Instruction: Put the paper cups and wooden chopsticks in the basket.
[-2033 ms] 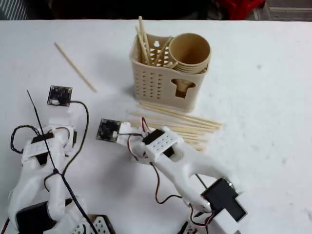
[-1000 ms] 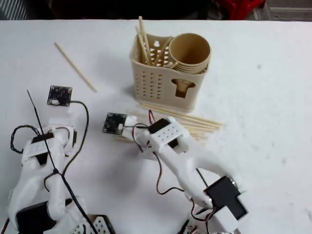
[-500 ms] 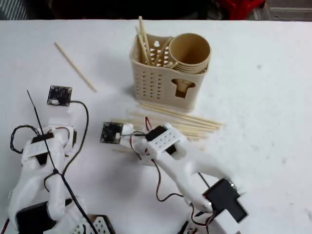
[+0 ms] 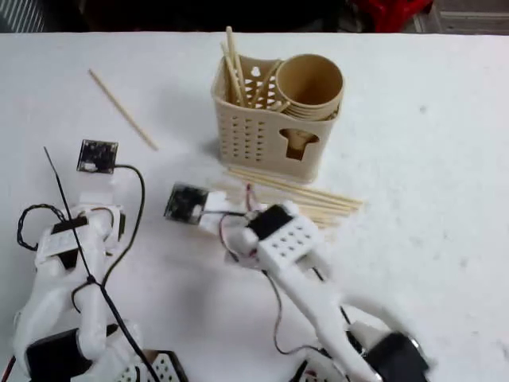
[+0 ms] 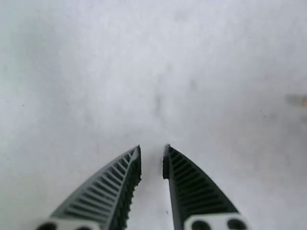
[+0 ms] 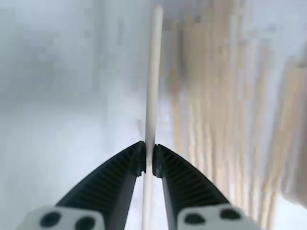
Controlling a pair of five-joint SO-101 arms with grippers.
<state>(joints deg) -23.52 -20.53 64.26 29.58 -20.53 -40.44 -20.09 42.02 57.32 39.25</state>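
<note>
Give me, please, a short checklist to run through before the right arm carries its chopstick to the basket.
1. Single chopstick clamped in right jaws: ok.
2. Held chopstick clear of the pile on the table: cannot tell.
3. Basket upright: ok.
4. Paper cups already in basket: ok.
5. Left jaws empty, over bare table: ok.
6. All chopsticks collected: not ok; the pile and a stray chopstick lie on the table.

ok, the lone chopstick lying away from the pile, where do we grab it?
Lone chopstick: grip near its middle, straight down from above, the left gripper turned so it closes across the stick. It lies flat and diagonal on the table, clear of everything, so both long sides are free; a mid-length hold should keep it level.
</note>
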